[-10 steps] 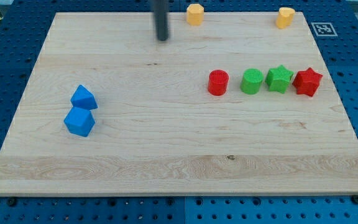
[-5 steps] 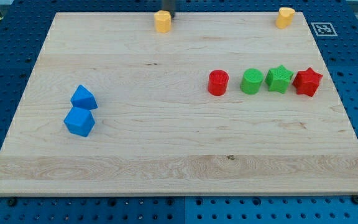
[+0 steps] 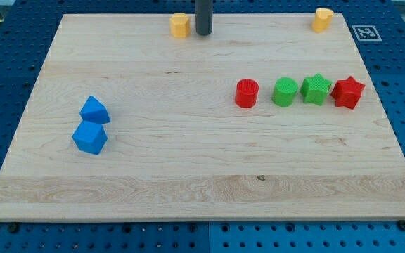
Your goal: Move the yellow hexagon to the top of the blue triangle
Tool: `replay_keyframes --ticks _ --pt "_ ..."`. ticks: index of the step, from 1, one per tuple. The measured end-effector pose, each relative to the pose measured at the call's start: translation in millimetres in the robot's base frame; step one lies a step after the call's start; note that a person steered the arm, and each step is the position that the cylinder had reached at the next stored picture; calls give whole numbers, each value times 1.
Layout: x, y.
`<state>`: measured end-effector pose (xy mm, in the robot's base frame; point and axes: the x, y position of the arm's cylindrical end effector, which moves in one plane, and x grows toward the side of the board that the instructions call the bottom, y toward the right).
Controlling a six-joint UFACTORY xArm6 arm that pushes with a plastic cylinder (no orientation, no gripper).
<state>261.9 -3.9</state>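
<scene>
— Where does the yellow hexagon [image 3: 180, 24] sit?

— Near the top edge of the wooden worktop [image 3: 188, 176], with my tip [image 3: 203, 33] just beside it on the view's right, apart from it. There is no claw here, only the dark rod, holding nothing.

— And the blue triangle [image 3: 94, 110]?

— Well apart, at the view's left, touching a blue cube [image 3: 90, 137] below it. At the right: red cylinder [image 3: 246, 93], green cylinder [image 3: 285, 92], green star [image 3: 316, 89], red star [image 3: 348, 92]. Another yellow block [image 3: 322, 19] occupies the top right.
</scene>
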Motion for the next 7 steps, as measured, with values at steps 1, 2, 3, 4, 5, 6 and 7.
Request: replay_keyframes --ticks 1,2,3,4,5,6,7 --pt "-3 -28" --pt "-48 18" --pt "-69 40" --pt "-64 -5" --pt "-49 -55" --pt "-21 -96" --pt "16 -138"
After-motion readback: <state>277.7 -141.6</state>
